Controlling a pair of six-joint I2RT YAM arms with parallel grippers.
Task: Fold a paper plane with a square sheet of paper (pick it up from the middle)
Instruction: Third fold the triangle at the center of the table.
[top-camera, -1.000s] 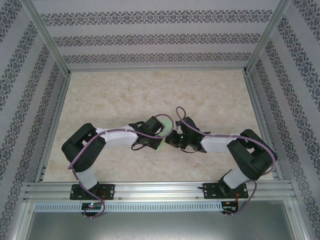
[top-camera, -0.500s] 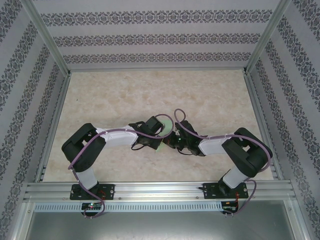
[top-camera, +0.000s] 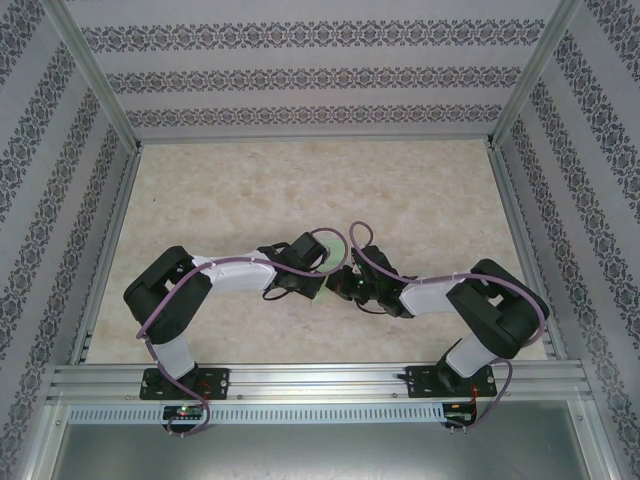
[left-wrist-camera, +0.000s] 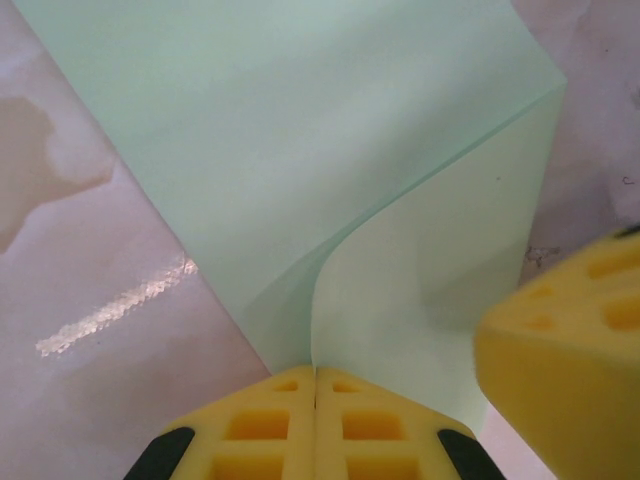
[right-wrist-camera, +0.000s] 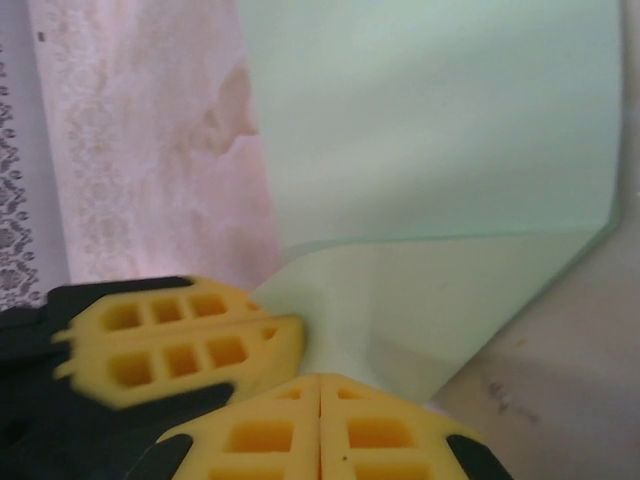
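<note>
Left gripper (left-wrist-camera: 315, 385) pinches the square sheet of paper (left-wrist-camera: 300, 150), which curls away just ahead of its pads. Right gripper (right-wrist-camera: 320, 388), close beside it, is closed above the same sheet, likely to steady a fold.

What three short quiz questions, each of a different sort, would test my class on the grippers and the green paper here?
1. True or false: the left gripper stands open.
2. Pick one. The paper is: A lying flat in one layer; B bent over into two layers; C crushed into a ball.
3. Fill in: the right gripper has ____ tips.

Key: 1 false, it is shut on the paper; 2 B; 3 yellow.
</note>
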